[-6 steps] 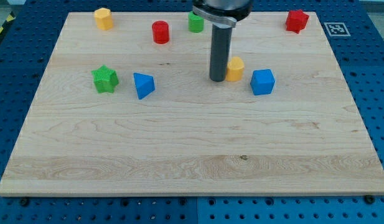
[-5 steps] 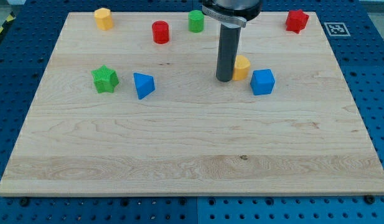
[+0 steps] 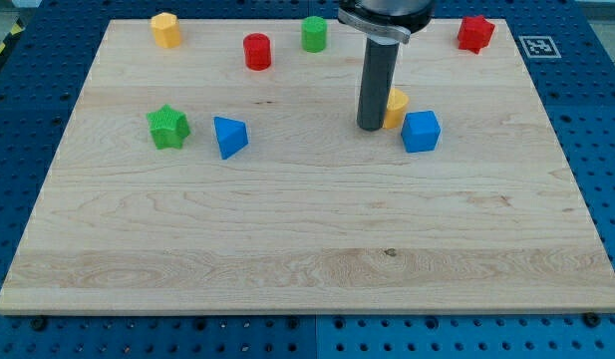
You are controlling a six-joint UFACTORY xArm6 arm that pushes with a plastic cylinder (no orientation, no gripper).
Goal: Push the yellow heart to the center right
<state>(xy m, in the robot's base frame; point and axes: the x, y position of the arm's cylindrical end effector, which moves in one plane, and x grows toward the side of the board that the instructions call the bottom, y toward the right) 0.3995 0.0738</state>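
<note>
The yellow heart (image 3: 396, 108) lies right of the board's middle, in the upper half, partly hidden by my rod. My tip (image 3: 371, 127) rests on the board against the heart's left side. A blue cube (image 3: 421, 131) sits just right of and below the heart, touching or nearly touching it.
A blue triangular block (image 3: 229, 137) and a green star (image 3: 167, 127) lie at the view's left. Along the top edge are a yellow block (image 3: 165, 30), a red cylinder (image 3: 257, 51), a green block (image 3: 314, 33) and a red star (image 3: 475, 33).
My tip has slid to the view's right, pushing the yellow heart right toward the blue cube. The other blocks have not moved.
</note>
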